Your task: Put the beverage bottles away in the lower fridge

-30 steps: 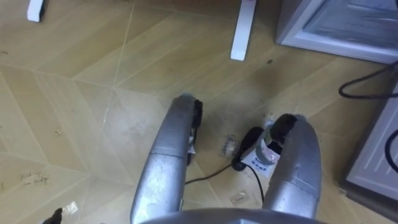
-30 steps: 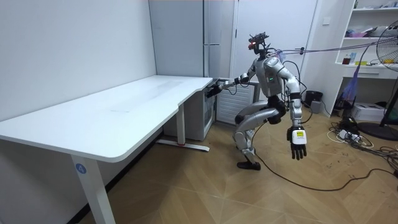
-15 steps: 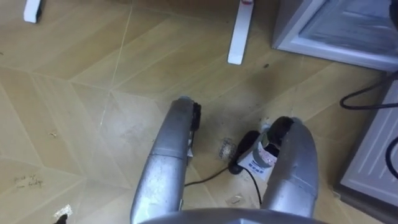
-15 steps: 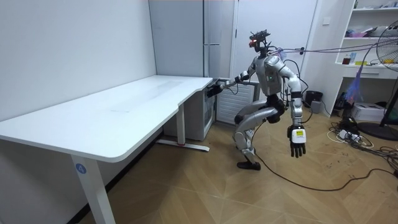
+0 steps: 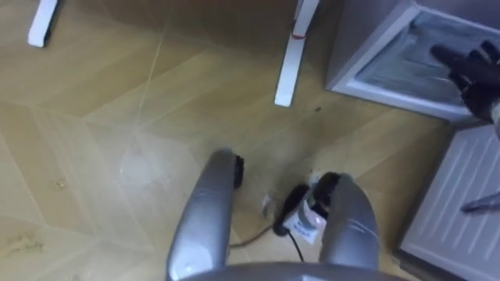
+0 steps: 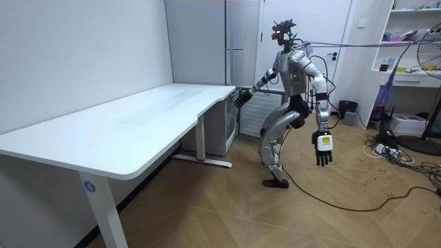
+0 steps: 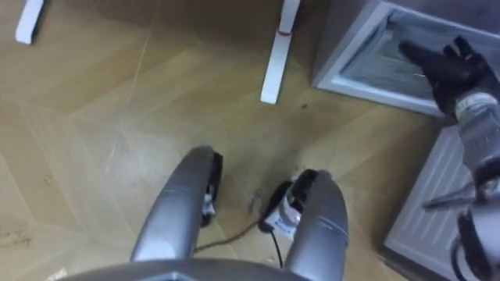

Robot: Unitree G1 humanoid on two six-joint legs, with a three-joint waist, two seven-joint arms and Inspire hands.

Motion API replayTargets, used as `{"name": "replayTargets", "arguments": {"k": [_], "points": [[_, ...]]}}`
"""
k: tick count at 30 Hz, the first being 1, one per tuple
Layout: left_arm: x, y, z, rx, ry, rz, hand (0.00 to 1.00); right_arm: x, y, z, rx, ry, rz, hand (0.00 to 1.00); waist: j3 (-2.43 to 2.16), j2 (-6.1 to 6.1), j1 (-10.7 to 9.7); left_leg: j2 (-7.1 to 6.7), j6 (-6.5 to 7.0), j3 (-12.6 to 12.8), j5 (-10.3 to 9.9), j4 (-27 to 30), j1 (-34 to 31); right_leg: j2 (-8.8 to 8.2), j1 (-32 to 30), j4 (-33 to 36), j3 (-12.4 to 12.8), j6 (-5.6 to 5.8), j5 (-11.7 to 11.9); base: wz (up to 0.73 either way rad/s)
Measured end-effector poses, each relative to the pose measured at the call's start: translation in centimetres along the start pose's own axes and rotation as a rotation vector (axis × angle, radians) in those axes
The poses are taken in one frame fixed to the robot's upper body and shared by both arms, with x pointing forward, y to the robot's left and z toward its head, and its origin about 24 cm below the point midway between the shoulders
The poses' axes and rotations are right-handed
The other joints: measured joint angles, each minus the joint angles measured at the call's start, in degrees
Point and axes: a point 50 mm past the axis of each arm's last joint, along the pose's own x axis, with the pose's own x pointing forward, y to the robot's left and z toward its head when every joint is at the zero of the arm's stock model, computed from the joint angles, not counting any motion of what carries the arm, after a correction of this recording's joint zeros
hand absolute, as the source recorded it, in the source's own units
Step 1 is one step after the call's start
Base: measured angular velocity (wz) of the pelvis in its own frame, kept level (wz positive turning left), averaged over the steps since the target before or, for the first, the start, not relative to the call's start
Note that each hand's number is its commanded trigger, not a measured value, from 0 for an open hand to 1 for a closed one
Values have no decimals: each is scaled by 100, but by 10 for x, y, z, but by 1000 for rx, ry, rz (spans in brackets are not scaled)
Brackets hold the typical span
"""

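Observation:
No drink is in sight. I stand beside the white desk point(image 6: 138, 120), facing the lower fridge point(image 5: 391, 58), whose compartment is open at the upper right of the eye views. Its ribbed white door point(image 5: 457, 203) is swung out at the right. My right hand point(image 7: 441, 70) reaches forward in front of the opening, open with its dark fingers spread and holding nothing. In the room view the right hand point(image 6: 241, 96) is by the desk's corner. My left hand point(image 6: 322, 148) hangs open at my side, empty.
A white desk leg point(image 5: 291, 55) stands on the wooden floor just left of the fridge, with another desk foot point(image 5: 43, 19) at the far left. A tall grey fridge point(image 6: 207, 41) rises behind the desk. Shelves and a fan point(image 6: 427, 76) stand on the room view's right.
I have risen from a crouch to stand straighter. The eye view has tilted up, bringing more of the fridge opening and my right hand into it. The left hand hangs slightly nearer my body.

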Motion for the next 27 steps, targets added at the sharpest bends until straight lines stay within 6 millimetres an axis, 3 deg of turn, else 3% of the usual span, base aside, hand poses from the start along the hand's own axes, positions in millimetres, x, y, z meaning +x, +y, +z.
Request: {"name": "replayTargets", "arguments": {"k": [3,9,11,17,21,27], "points": [[5,-8,17,2,-57,-14,0,-15,-22,-33,-116,155,-24,0,-18,107,89,66,24,22,3,-373,477,153,504,-499,-31,135,98,-9],[9,-28,14,-8,-51,-52,0,-35,-37,-78,-236,345,-5,0,-79,241,57,104,136,225,143,-1197,1182,254,1116,-1313,-11,242,356,-13],[13,-36,15,1,-39,-57,0,-43,-32,-108,-270,434,26,0,-113,242,51,82,147,326,244,-1631,1534,291,1383,-1655,43,301,441,-8],[15,-55,18,-6,-56,-67,0,-70,-15,-177,-200,589,71,0,-140,307,-226,74,117,408,467,-2663,2623,425,2421,-2578,-35,404,605,0],[15,-65,11,27,-36,-48,0,-87,-5,-208,-119,636,60,0,-156,252,-320,61,63,557,710,-3599,3555,534,3249,-3322,-40,469,758,-8],[15,-72,9,68,-35,-19,0,-107,7,-239,-66,698,63,0,-200,214,-489,80,9,614,881,-4268,4432,703,4017,-3900,-30,527,861,-4]]}}
